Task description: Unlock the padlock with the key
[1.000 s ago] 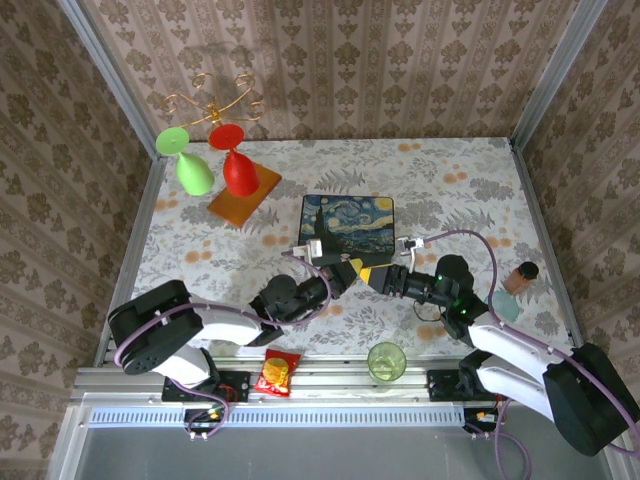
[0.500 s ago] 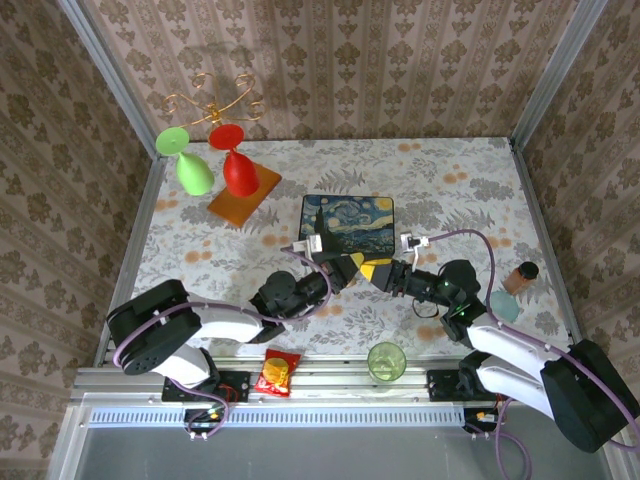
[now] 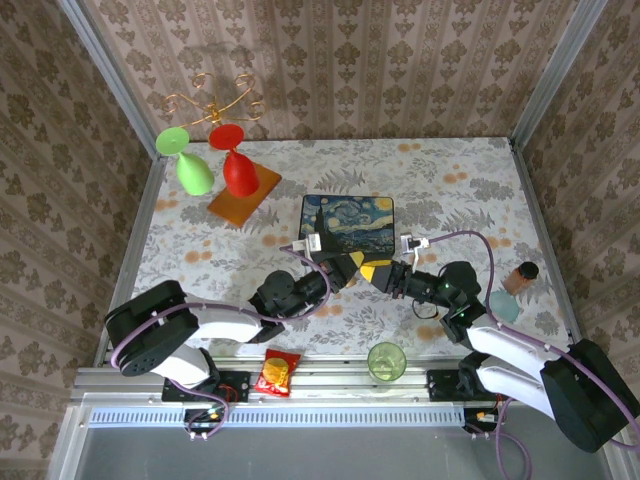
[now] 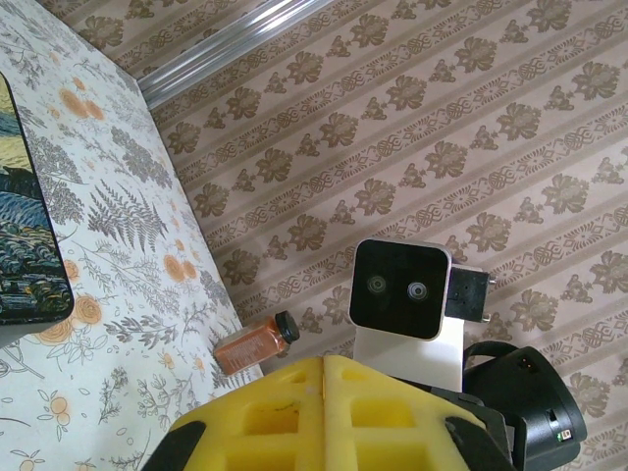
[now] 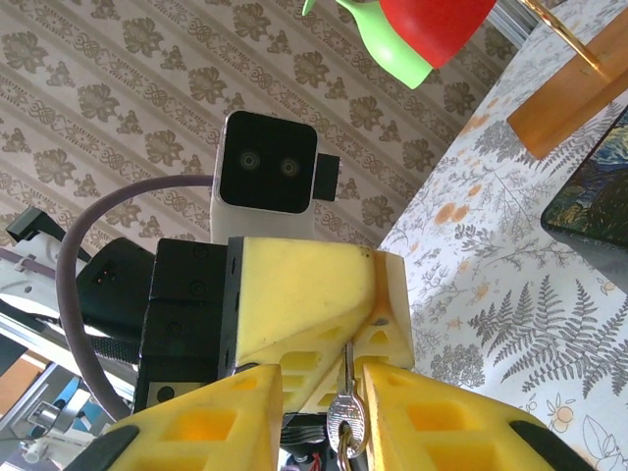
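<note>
In the right wrist view a small silver key (image 5: pixel 346 417) hangs from my left gripper between my right gripper's (image 5: pixel 322 378) yellow fingers. Its blade runs up into the seam of my left gripper's (image 5: pixel 314 294) pressed-together pads. The right jaws stand a little apart: the key's head touches the right-hand finger, with a gap on the other side. From above, the left gripper (image 3: pixel 352 266) and right gripper (image 3: pixel 378 273) meet tip to tip just in front of the painted box (image 3: pixel 347 223). The left gripper (image 4: pixel 324 365) is shut on the key's blade. The padlock is hidden.
A spice jar (image 3: pixel 522 275) stands at the right edge. A green cup (image 3: pixel 386 361) and a snack packet (image 3: pixel 277 372) sit by the near rail. A green goblet (image 3: pixel 193 165) and a red goblet (image 3: pixel 236 165) stand by a wooden board (image 3: pixel 243 195) at the back left.
The right gripper's jaws have narrowed around the key's head. Both arms have stayed almost in place, tip to tip.
</note>
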Controlling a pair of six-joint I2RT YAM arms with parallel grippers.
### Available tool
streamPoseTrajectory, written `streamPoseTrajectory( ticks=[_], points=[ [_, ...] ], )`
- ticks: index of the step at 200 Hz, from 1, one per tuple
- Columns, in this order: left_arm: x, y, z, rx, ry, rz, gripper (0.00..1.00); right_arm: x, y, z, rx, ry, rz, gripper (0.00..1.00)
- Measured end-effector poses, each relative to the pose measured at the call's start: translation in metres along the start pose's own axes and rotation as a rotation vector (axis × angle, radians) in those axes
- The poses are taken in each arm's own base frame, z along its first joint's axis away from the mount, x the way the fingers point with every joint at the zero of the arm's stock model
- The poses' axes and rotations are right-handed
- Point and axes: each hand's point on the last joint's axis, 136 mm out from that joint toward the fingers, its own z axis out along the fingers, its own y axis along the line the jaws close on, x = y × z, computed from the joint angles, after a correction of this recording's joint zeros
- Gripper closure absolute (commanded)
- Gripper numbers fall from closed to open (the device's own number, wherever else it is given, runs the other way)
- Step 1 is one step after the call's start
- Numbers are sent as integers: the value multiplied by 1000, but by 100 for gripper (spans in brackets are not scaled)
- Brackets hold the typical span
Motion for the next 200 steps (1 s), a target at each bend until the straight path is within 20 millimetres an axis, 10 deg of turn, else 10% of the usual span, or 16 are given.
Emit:
streamPoseTrajectory(
  ticks=[200],
  points=[
    [-7,-7,-1,13,-22,-14,100,0,-1,5,-39,-12,57,91]
  ],
)
